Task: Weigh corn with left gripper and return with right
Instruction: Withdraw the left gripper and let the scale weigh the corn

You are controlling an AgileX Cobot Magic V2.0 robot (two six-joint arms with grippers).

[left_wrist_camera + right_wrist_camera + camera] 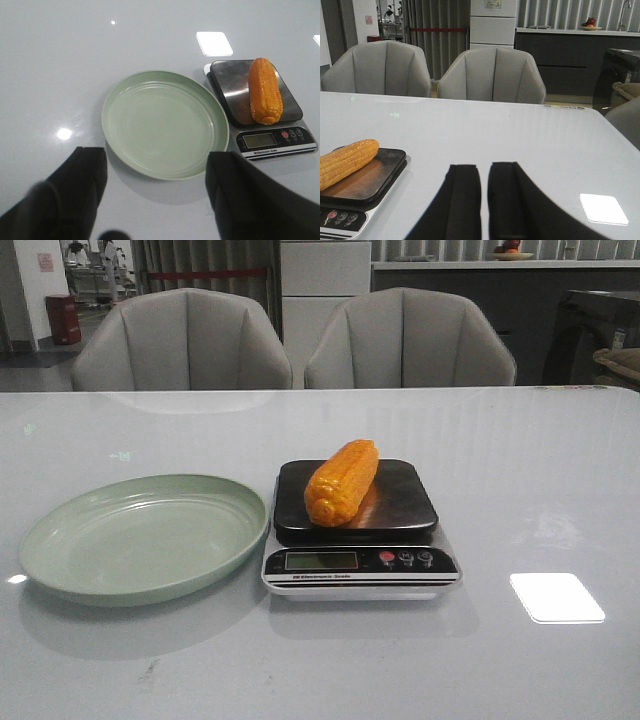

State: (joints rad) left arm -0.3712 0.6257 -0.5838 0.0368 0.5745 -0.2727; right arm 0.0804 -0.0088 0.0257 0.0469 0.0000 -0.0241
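The orange-yellow corn (342,481) lies on the black pan of a kitchen scale (358,570). It also shows in the left wrist view (265,91) and the right wrist view (346,162). The pale green plate (60,540) lies empty left of the scale; it also shows in the left wrist view (215,120). My left gripper (156,167) is open and empty, held back above the near side of the plate. My right gripper (484,172) has its fingers nearly together, holds nothing, and stays right of the scale. Neither gripper shows in the front view.
Two grey chairs (185,340) (408,338) stand behind the table's far edge. The white tabletop (540,480) shows bright lamp reflections, one at the front right (556,597). The scale's display and buttons (405,558) face the near edge.
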